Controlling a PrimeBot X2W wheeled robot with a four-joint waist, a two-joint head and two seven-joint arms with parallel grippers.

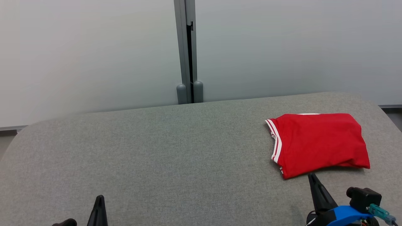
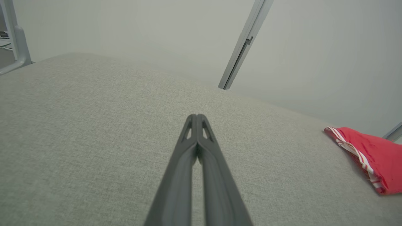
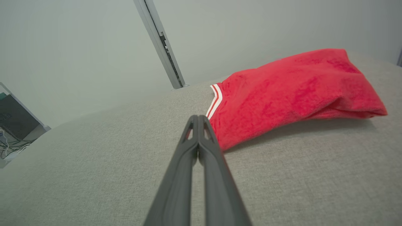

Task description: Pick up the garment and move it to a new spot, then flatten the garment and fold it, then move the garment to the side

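Your right gripper [image 1: 311,176] sits at the lower right of the head view. Its two dark fingers are pressed together along their length and have nothing between them. Its tip points at the near edge of the garment [image 1: 317,142] and stands just beside it; you cannot tell from these views whether it touches the cloth. In the right wrist view the closed tip lies just left of the garment's near corner, close under the red-and-white striped trim, with grey fabric below the fingers.

Your left gripper [image 1: 100,198] is at the lower left of the head view, also closed and holding nothing. It is over bare bench [image 1: 157,150], well apart from the garment. In the left wrist view the red cloth lies far off at the right edge, its striped hem turned toward the gripper.

The garment is red and folded into a compact, roughly rectangular bundle with the striped trim along its left side. It lies flat on the right part of the bench, toward the far right rounded corner. Behind the bench stand pale panels joined by a grey post [image 1: 187,62].
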